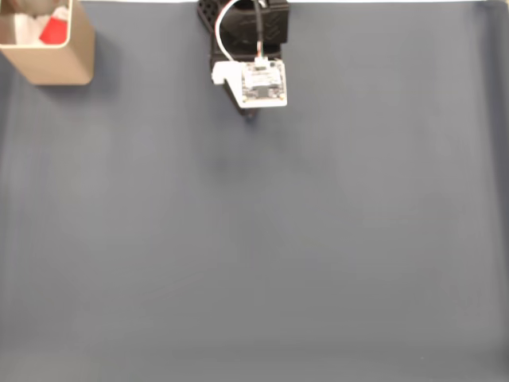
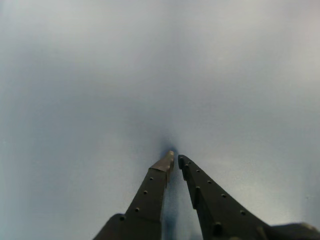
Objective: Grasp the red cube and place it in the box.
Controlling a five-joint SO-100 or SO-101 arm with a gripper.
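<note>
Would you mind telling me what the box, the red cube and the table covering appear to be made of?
The box looks like thin tan plastic or coated card: smooth matte walls, rounded corners; the look leaves it open. The red cube, lying inside among white material, has plain matte faces, perhaps foam, wood or plastic. The table covering looks like dull grey-blue cloth or a mat, with faint lengthwise streaks and no glare.

Open mat (image 1: pixel 262 255) everywhere; the box (image 1: pixel 67 64) stands at its far-left corner.

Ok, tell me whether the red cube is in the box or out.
In. The fixed view shows the red cube inside the tan box, against the white material, below the rim.
</note>
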